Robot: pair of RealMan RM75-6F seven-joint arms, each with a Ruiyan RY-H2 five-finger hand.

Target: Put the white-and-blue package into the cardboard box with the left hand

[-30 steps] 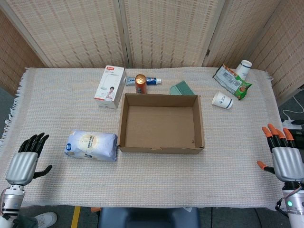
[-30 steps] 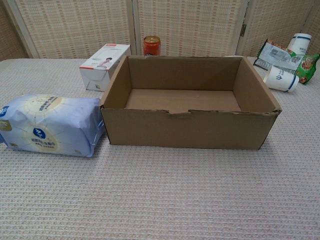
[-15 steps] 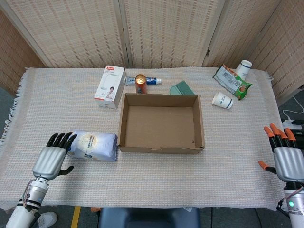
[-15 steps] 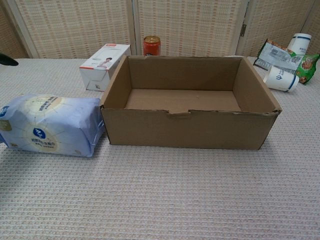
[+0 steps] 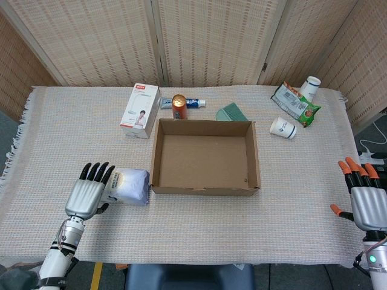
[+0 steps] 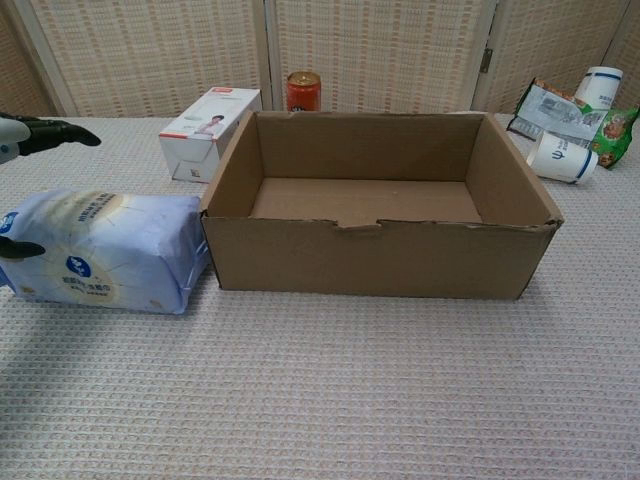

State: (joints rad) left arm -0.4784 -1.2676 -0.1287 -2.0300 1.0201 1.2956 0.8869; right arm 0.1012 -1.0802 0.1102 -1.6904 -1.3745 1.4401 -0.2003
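Note:
The white-and-blue package (image 5: 130, 185) (image 6: 105, 250) lies on the cloth just left of the open cardboard box (image 5: 205, 157) (image 6: 375, 255). My left hand (image 5: 89, 192) hovers over the package's left end with its fingers spread, covering that end in the head view. In the chest view only its dark fingertips (image 6: 50, 133) show at the left edge, one above the package and one (image 6: 18, 249) in front of it. I cannot tell whether they touch it. At the table's right edge my right hand (image 5: 364, 199) is open and holds nothing.
Behind the box stand a white-and-red carton (image 5: 140, 111), an orange can (image 5: 179, 107), a toothpaste tube (image 5: 195, 103) and a green brush (image 5: 230, 112). A snack bag (image 5: 295, 104) and two paper cups (image 5: 283, 127) (image 5: 311, 87) lie at the back right.
My left hand has moved right and forward, from the table's left edge onto the package's left end. The package and box have not moved. The right hand barely shifted.

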